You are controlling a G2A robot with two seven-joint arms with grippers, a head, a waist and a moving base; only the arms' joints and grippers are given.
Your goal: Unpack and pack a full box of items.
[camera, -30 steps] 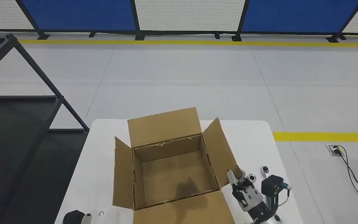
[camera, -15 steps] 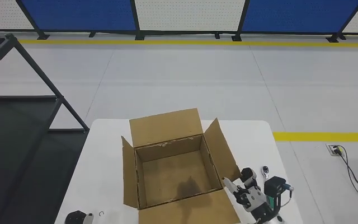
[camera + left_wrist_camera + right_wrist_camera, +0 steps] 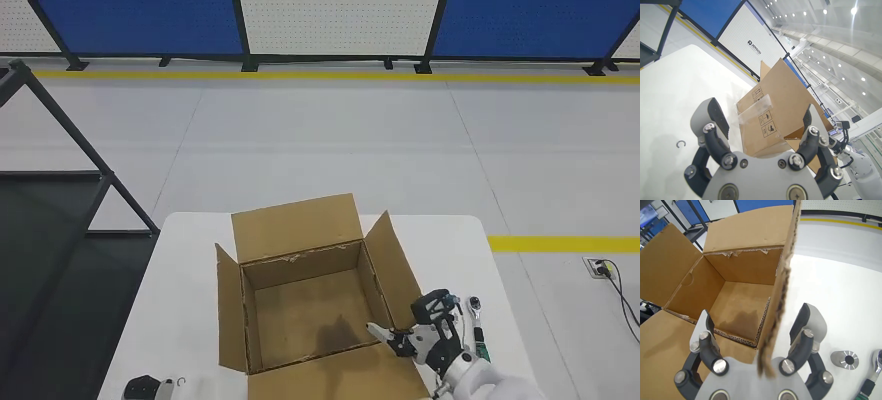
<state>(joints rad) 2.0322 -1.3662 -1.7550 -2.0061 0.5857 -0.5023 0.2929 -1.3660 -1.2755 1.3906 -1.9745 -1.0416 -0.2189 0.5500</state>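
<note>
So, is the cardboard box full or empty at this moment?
Empty. The top view looks straight into the cardboard box, flaps spread open, and its floor is bare; the right wrist view shows the same.

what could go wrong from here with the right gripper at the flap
The right gripper straddles the side flap of the box, jaws open; closing and pulling might drag or tilt the empty box rather than fold the flap. The metal socket lies on the table close beside that gripper; a sideways swing could knock it away.
</note>
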